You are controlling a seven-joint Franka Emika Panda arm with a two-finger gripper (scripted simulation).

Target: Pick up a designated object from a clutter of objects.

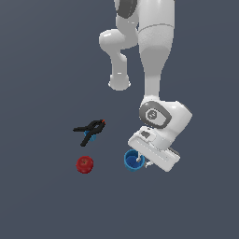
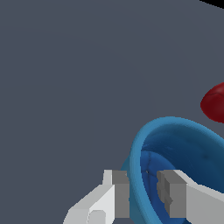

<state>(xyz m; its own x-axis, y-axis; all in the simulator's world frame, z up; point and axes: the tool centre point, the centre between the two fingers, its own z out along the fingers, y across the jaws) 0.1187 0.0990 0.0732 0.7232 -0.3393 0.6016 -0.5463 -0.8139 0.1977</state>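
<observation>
The bright-blue cup [image 1: 131,161] stands upright on the dark floor, to the exterior view's right of the other items. My gripper [image 1: 142,161] is down at its rim. In the wrist view the gripper [image 2: 143,192] straddles the cup [image 2: 183,148]: one finger [image 2: 119,194] is outside the wall and the other inside, not yet closed on the wall. The red apple [image 1: 84,165] lies to the exterior view's left of the cup and also shows in the wrist view [image 2: 215,104]. The black spring clamp [image 1: 89,127] lies over a small blue item [image 1: 89,137].
The arm's white links [image 1: 156,51] rise above and behind the cup, and the hand body [image 1: 156,149] covers the cup's right side in the exterior view. The floor is flat dark grey with no walls in view.
</observation>
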